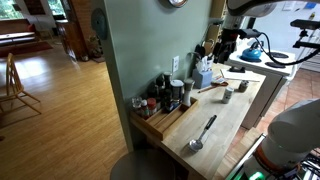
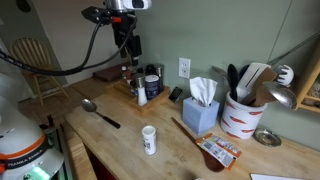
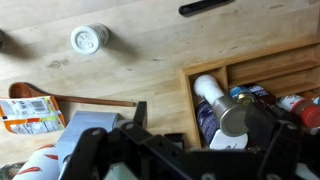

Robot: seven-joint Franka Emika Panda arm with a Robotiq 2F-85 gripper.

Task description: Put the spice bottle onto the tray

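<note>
The spice bottle, whitish with a grey cap, stands upright at the near end of the wooden tray, next to a blue-labelled jar with a white lid. It also shows in both exterior views. The tray lies along the wall and holds several dark-lidded jars. My gripper hangs well above that end of the tray. Its fingers are spread wide to either side of the bottle, and it holds nothing.
A metal ladle lies on the counter in front of the tray. A small white shaker stands alone mid-counter. A tissue box, a utensil crock, a wooden spoon and a packet are nearby.
</note>
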